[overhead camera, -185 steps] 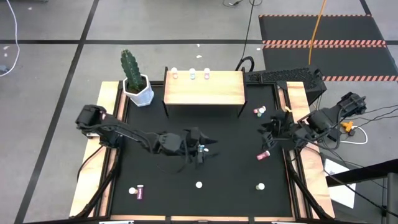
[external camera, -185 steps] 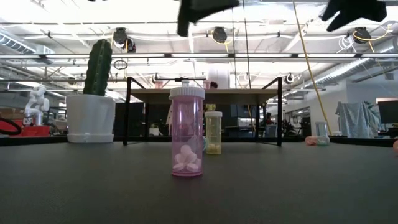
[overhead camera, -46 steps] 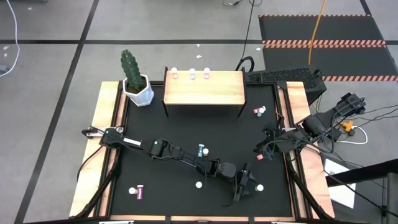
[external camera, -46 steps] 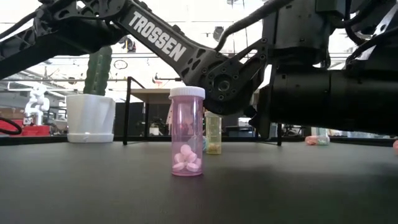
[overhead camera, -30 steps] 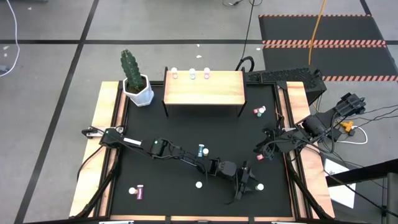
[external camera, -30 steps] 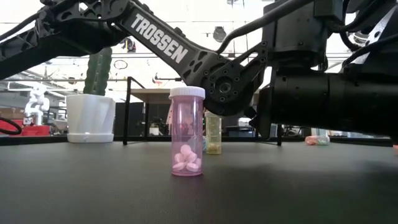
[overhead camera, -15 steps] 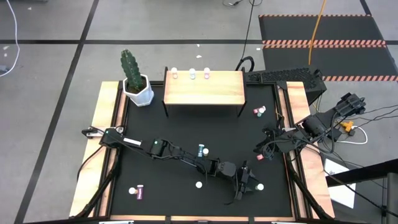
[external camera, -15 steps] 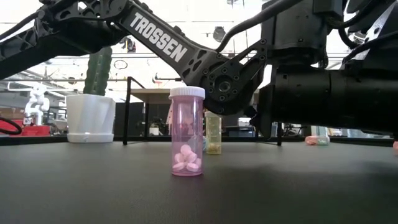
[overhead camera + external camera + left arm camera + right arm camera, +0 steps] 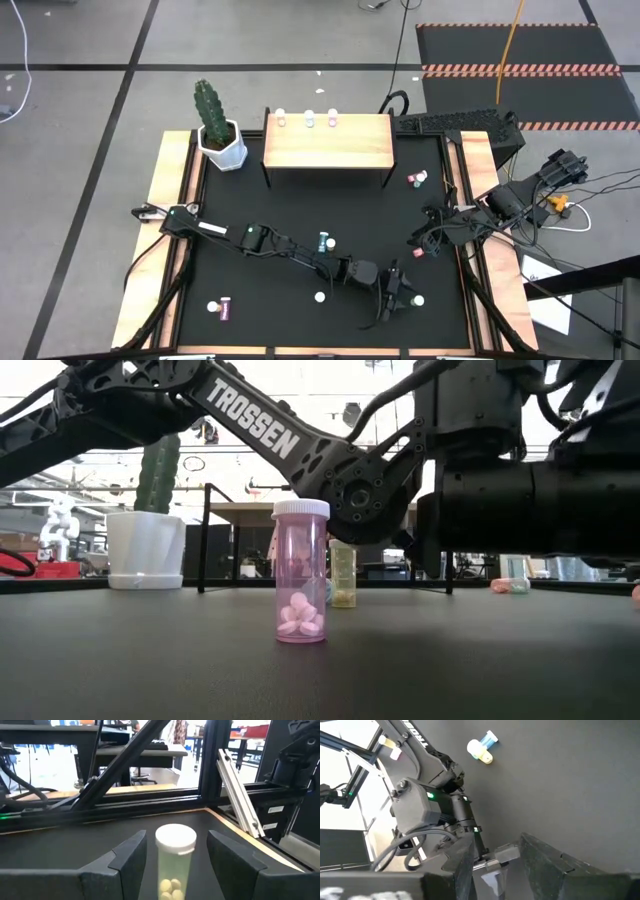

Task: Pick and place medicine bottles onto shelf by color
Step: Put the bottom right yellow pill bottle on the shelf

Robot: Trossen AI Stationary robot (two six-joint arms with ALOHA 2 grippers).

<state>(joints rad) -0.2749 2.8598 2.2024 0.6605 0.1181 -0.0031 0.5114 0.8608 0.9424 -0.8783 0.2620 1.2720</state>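
My left gripper [image 9: 405, 297] is open at the table's near right. Its fingers [image 9: 131, 856] stand on either side of an upright white-capped bottle [image 9: 175, 857] with pills inside, with gaps on both sides; this bottle shows in the high view [image 9: 418, 300]. My right gripper [image 9: 425, 238] is open and empty just above a pink bottle [image 9: 422, 251] lying on the table. Three bottles [image 9: 309, 120] stand on the far edge of the wooden shelf [image 9: 328, 142]. A pink bottle [image 9: 301, 575] stands in the middle near side, also in the high view [image 9: 320, 296].
A blue and a yellow bottle [image 9: 322, 242] are at mid-table, a red one [image 9: 417, 180] lies right of the shelf, and two more [image 9: 220, 309] are at the near left. A cactus pot [image 9: 222, 148] stands left of the shelf. My left arm [image 9: 270, 243] stretches across the table.
My left gripper has edged a little toward the white-capped bottle at the near right and stays open. The bottles and my right arm have kept still.
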